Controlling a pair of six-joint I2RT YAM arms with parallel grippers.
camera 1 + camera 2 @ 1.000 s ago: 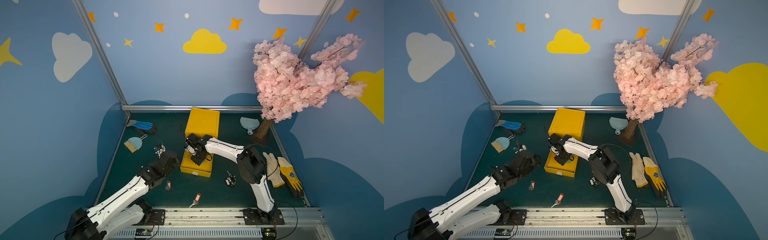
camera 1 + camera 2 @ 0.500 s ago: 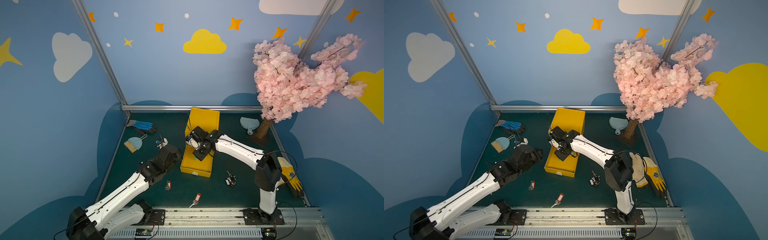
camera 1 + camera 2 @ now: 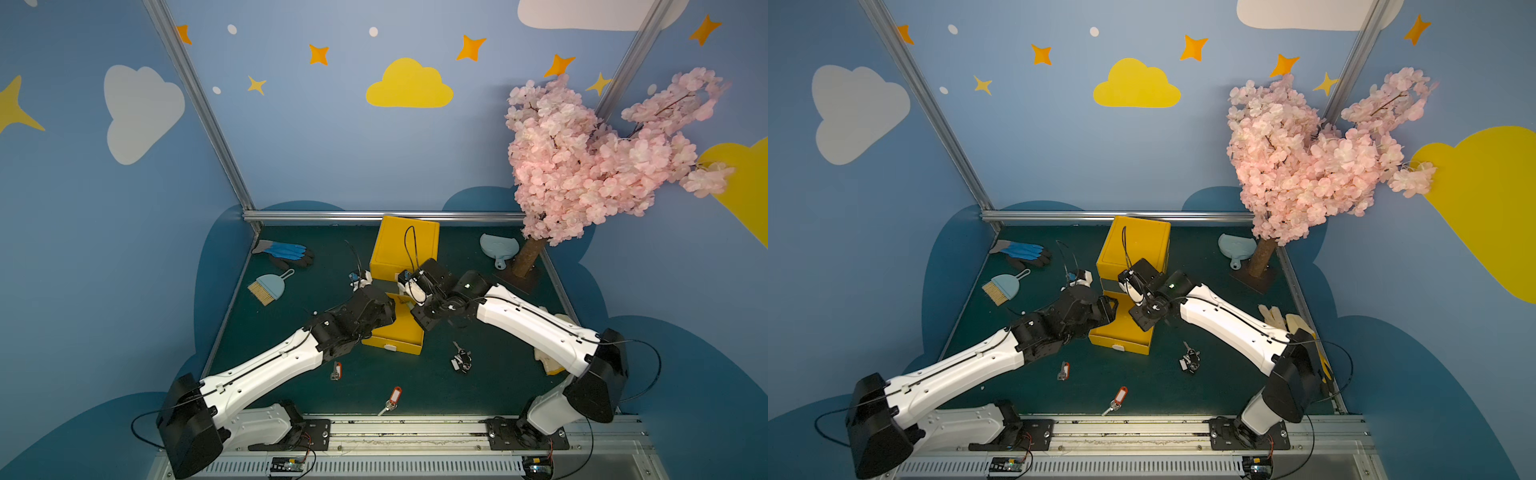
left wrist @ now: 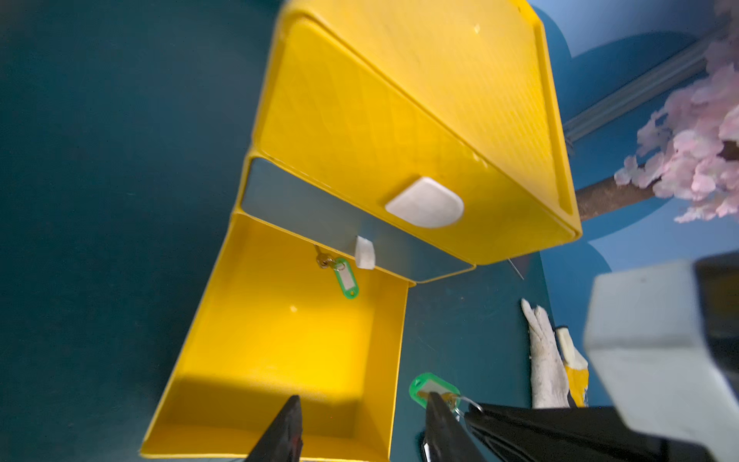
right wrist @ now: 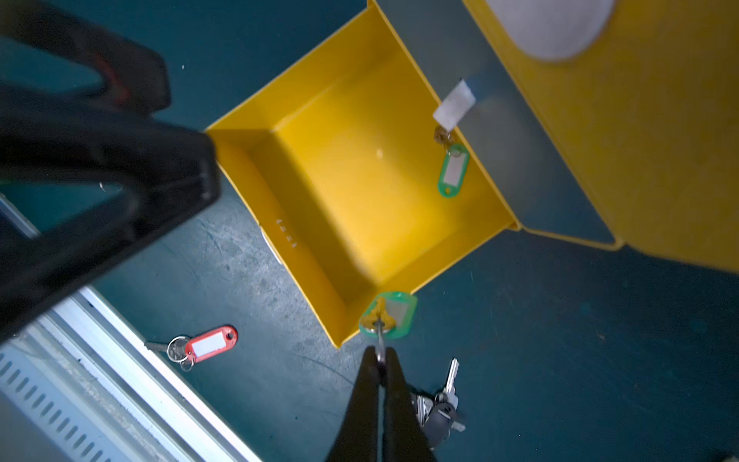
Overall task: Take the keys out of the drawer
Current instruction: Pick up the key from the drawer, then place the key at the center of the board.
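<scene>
Pinching the metal ring of a green-tagged key [image 5: 390,316], the right gripper [image 5: 380,354] has its jaws clenched tight. The tag hangs by the front corner of the open yellow drawer [image 5: 304,240], above the dark green tabletop [image 5: 560,340]. The left gripper [image 4: 362,400] hovers over the drawer's front end, jaws released and nothing between them. A second green-tagged key [image 4: 346,282] lies on the drawer's floor near the back, just under the edge of the yellow cabinet [image 4: 400,120]. Out on the tabletop, a red-tagged key [image 3: 336,370] lies near the left arm and another red-tagged key [image 3: 395,395] lies close to the front rail. A black key bunch [image 3: 461,359] sits on the right arm's side of the drawer.
</scene>
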